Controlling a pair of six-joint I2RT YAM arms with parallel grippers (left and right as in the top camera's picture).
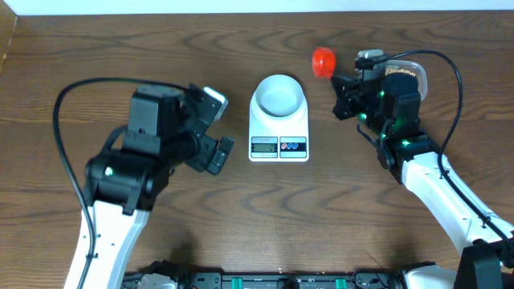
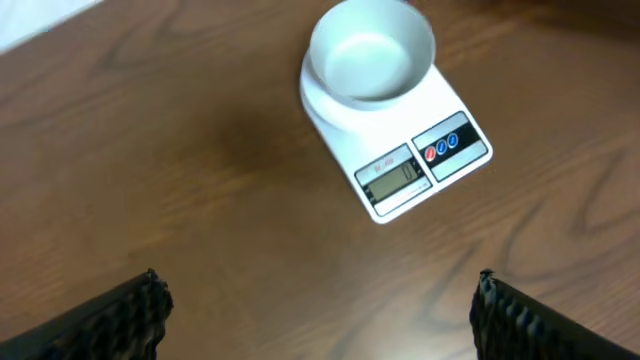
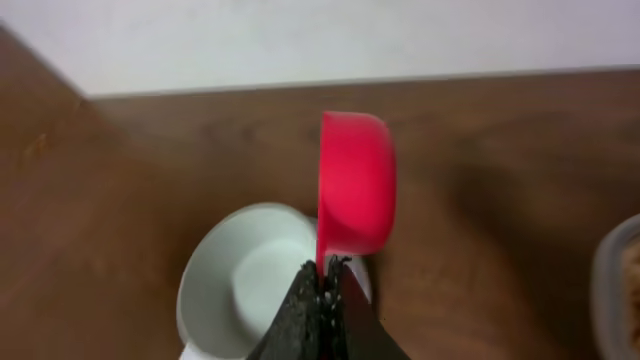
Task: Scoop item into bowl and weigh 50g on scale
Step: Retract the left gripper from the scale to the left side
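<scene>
In the middle of the bench (image 1: 241,217), nearer its far edge, the scale (image 1: 279,146) stands with the bowl (image 1: 279,96) on its far half; the bowl looks bare inside. The left gripper (image 1: 217,127) hangs just left of the scale with its jaws spread wide and nothing between them. Toward the far right corner, the right gripper (image 3: 326,275) is pinched tight on the handle of a red scoop (image 3: 355,185), held on its side just right of the bowl. The beans (image 3: 630,285) lie in a clear tub (image 1: 409,71) behind that arm.
</scene>
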